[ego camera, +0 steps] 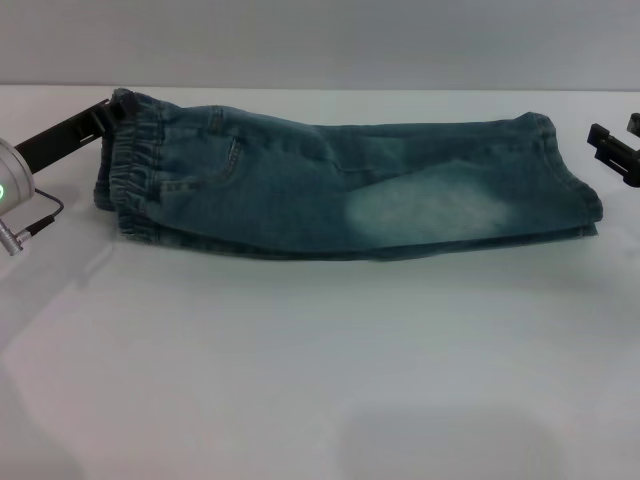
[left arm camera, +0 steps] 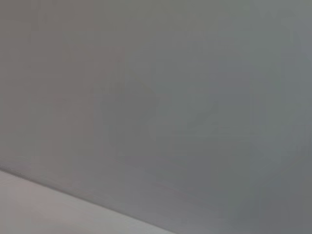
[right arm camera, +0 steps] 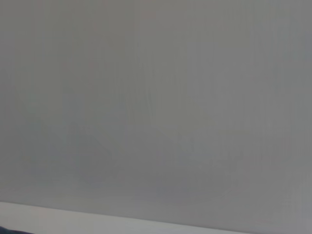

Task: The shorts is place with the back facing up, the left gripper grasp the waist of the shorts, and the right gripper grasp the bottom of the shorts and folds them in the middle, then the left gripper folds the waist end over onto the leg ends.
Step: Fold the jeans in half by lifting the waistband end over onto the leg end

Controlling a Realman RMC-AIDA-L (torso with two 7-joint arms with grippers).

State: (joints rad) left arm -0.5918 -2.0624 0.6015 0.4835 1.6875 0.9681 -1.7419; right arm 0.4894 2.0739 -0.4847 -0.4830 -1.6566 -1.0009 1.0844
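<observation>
Only the head view shows the work. The shorts [ego camera: 340,185] lie on the white table [ego camera: 320,380] with the far corner of the waist lifted, folded lengthwise into one long band that runs from the robot's left to its right. The gathered elastic waist [ego camera: 135,165] is at the left end, and the leg ends [ego camera: 570,180] are stacked at the right end, with a pale bleached patch [ego camera: 430,212] just short of them. The left gripper [ego camera: 98,118] comes in from the left edge on its silver wrist with a green light; its black fingers reach the far corner of the waist, and the denim hides the tips, so I cannot tell whether they pinch the cloth. The right gripper [ego camera: 612,140] sits just beside the leg ends, apart from them, its black fingers spread with nothing between them; the frame edge cuts off its wrist. Both wrist views show only a plain grey wall and a strip of pale surface.
</observation>
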